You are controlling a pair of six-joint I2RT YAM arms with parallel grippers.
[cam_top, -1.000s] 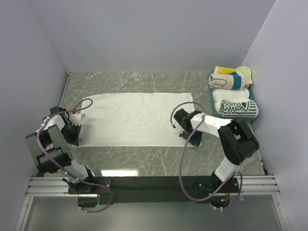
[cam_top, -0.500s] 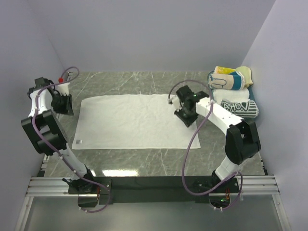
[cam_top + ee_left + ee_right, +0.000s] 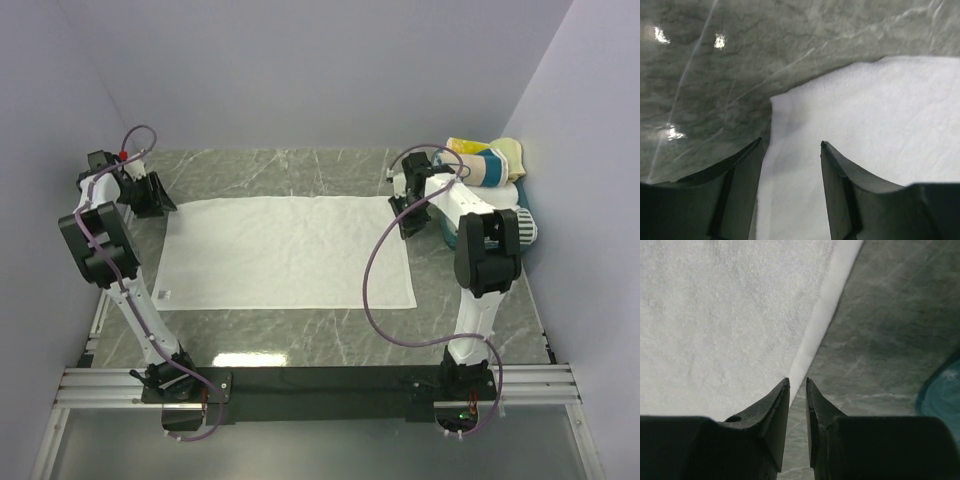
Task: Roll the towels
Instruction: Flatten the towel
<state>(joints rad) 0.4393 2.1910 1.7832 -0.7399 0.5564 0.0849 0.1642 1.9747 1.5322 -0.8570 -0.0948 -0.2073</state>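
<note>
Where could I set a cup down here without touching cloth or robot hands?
Two bare marble strips: one between the near edge of the white towel and the black rail, another between its far edge and the back wall. Crowded: the towel's far corners, where the left hand and right hand sit, and the tray of rolled towels.

One towel spread flat, the rolled ones stacked at the right edge

The large white towel (image 3: 285,252) lies open as a wide rectangle in the middle of the desk (image 3: 300,335), lightly wrinkled, its long sides running left to right and a small tag showing at its near left corner. Well to its right, at the far right corner, sits the yellow-teal-white striped roll (image 3: 478,165), and just nearer lies the printed roll (image 3: 516,228), white with dark lettering, partly hidden
</note>
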